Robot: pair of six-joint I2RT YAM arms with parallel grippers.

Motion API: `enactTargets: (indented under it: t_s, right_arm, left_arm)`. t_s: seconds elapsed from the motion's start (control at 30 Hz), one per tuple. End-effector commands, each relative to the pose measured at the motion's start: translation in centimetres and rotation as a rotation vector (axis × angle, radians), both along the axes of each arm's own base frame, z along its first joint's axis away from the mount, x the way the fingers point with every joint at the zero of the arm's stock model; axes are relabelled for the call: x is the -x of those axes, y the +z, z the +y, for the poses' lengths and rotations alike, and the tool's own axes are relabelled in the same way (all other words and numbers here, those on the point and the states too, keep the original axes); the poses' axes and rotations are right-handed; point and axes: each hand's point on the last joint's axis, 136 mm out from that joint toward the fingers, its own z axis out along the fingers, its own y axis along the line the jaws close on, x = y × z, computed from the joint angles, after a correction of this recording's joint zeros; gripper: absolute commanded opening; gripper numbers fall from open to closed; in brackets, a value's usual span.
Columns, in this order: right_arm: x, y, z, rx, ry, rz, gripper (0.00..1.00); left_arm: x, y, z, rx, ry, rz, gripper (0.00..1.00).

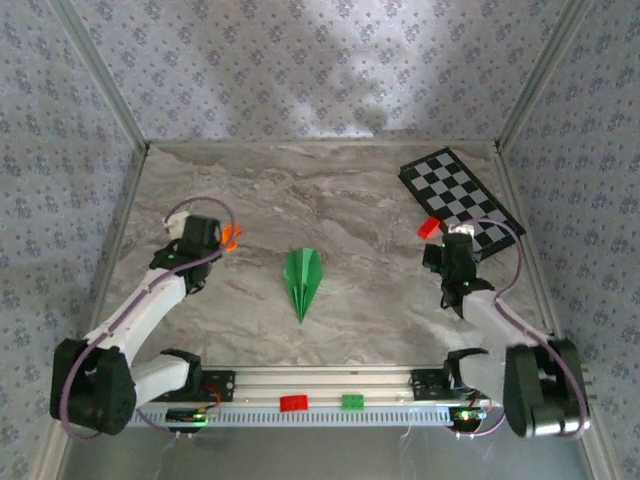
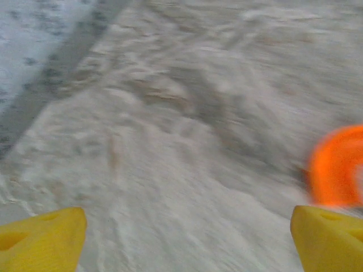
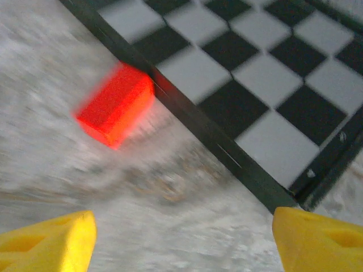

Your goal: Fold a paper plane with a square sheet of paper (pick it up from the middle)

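Paper plane (image 1: 303, 280) lies folded mid-frame on worktop (image 1: 350, 200), nose toward bottom. Left fingers (image 2: 42, 235) and right fingers (image 3: 317, 238) are spread and empty, out at either side, likely to keep clear of the plane.

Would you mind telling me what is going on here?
The green paper plane lies folded in the middle of the table, with nothing touching it. The left pincer is open over the table off to one side; the right pincer is open near a red brick beside the checkered board.
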Motion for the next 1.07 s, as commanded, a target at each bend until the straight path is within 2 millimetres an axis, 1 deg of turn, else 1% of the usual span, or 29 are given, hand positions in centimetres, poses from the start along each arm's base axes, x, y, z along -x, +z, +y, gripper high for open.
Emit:
enactTargets:
  t_s: [0.0,0.07,0.17,0.23,0.27,0.3,0.33,0.37,0.4,0.43,0.47,0.5,0.53,0.57,0.63,0.67,0.83,0.9,0.93,0.97,1.0,1.03]
  right_arm:
    - [-4.1,3.4,-0.2,0.022,0.078,-0.192,0.84]
    - [-5.2,3.3,0.2,0.023,0.136,-0.240,0.84]
    - [-6.6,4.0,1.1,-0.004,0.214,-0.330,0.84]
    - [-7.1,2.4,1.5,-0.013,0.252,-0.296,0.84]
    - [-7.2,2.0,1.9,-0.009,0.274,-0.306,0.84]
    - [-7.2,1.5,2.5,-0.012,0.308,-0.328,0.85]
    - [-7.1,1.6,2.8,-0.009,0.306,-0.343,0.90]
    - [-6.9,1.4,2.7,0.013,0.313,-0.308,0.93]
    - [-7.1,1.3,2.7,0.004,0.313,-0.290,1.00]
    - [-7.4,1.1,2.5,-0.012,0.298,-0.287,1.00]
    - [-7.6,1.1,1.5,-0.003,0.242,-0.288,1.00]
    - [-7.6,1.0,0.6,0.003,0.183,-0.267,1.00]
    - [-7.7,1.3,0.4,0.010,0.177,-0.280,1.00]
    - [-7.7,1.3,0.4,0.011,0.178,-0.287,1.00]
    - [-7.7,1.4,0.4,0.013,0.176,-0.282,1.00]
    - [-7.7,1.3,0.4,0.010,0.179,-0.278,1.00]
    - [-7.6,1.5,0.8,0.041,0.185,-0.294,1.00]
    - [-7.6,1.3,0.9,0.037,0.187,-0.284,1.00]
    - [-7.6,0.9,1.0,0.018,0.193,-0.267,1.00]
    - [-7.7,1.1,0.8,0.011,0.193,-0.271,1.00]
    - [-7.7,1.1,0.8,0.009,0.194,-0.271,1.00]
    - [-7.7,1.2,0.8,0.009,0.194,-0.276,1.00]
  left_arm:
    - [-3.5,1.5,1.6,-0.114,-0.082,-0.114,0.93]
    - [-5.1,0.3,1.4,-0.139,-0.139,-0.118,0.95]
    - [-7.2,-1.2,0.8,-0.157,-0.194,-0.122,0.96]
    - [-8.4,-1.5,0.4,-0.143,-0.219,-0.201,0.96]
    - [-8.9,-1.6,0.1,-0.126,-0.240,-0.250,0.96]
    - [-9.2,-1.6,-0.2,-0.126,-0.270,-0.257,0.96]
    - [-9.5,-1.2,-0.4,-0.124,-0.287,-0.276,0.96]
    - [-9.4,-1.4,-0.3,-0.102,-0.300,-0.280,0.96]
    - [-9.3,-1.9,-0.4,-0.065,-0.323,-0.301,0.96]
    - [-9.0,-2.4,-0.4,-0.043,-0.339,-0.337,0.96]
    - [-8.7,-2.9,-0.4,-0.035,-0.347,-0.366,0.96]
    - [-8.4,-3.0,-0.5,-0.049,-0.356,-0.423,0.96]
    - [-8.1,-3.0,-0.6,-0.053,-0.360,-0.442,0.96]
    - [-7.9,-3.4,-0.3,-0.041,-0.344,-0.402,0.96]
    - [-8.9,-3.5,1.0,-0.045,-0.270,-0.368,0.97]
    - [-8.8,-3.5,0.7,-0.051,-0.277,-0.360,1.00]
    - [-8.8,-3.6,0.7,-0.050,-0.281,-0.351,1.00]
    - [-8.8,-3.6,0.5,-0.049,-0.287,-0.346,1.00]
    - [-8.8,-3.5,0.5,-0.050,-0.289,-0.350,1.00]
    - [-8.8,-3.6,0.5,-0.049,-0.290,-0.347,1.00]
    - [-9.0,-3.6,0.0,-0.047,-0.317,-0.343,1.00]
    - [-9.2,-3.7,-1.2,-0.032,-0.389,-0.336,1.00]
